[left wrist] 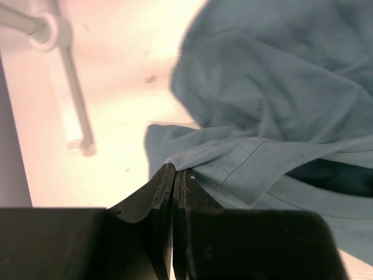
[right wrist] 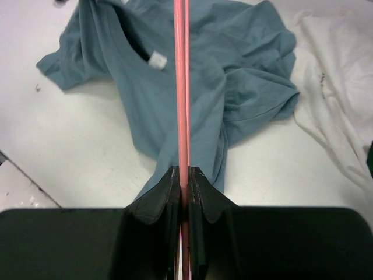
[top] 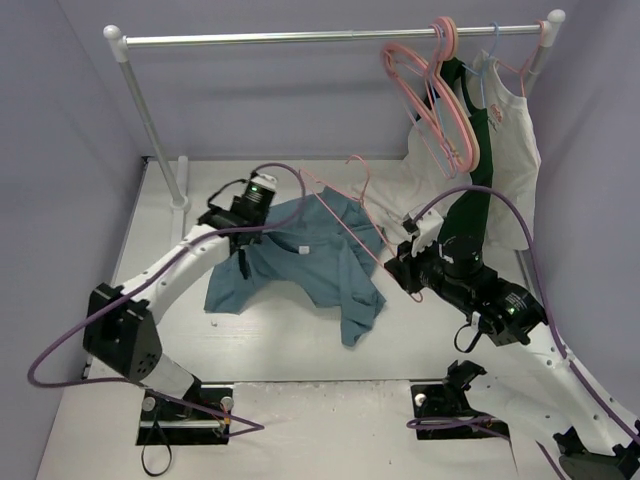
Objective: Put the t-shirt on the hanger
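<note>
The teal-blue t-shirt (top: 310, 262) lies crumpled on the table, its white neck label (right wrist: 156, 59) showing. My left gripper (top: 262, 228) is shut on the shirt's collar edge (left wrist: 233, 166) and holds it slightly raised; in the left wrist view the closed gripper (left wrist: 175, 170) pinches the ribbed fabric. My right gripper (top: 405, 265) is shut on a thin pink hanger (top: 345, 225), which runs diagonally over the shirt with its hook (top: 358, 163) at the far end. In the right wrist view the gripper (right wrist: 182, 172) grips the hanger rod (right wrist: 182, 87), which stretches out above the shirt (right wrist: 245, 64).
A metal clothes rack (top: 300, 38) spans the back, its left post (top: 150, 125) standing on the table. Several pink hangers (top: 440, 90), a pale blue hanger (top: 491, 50), a dark green garment (top: 480, 160) and a white sleeveless top (top: 512, 130) hang at the right. White fabric (right wrist: 338, 93) lies beside the shirt.
</note>
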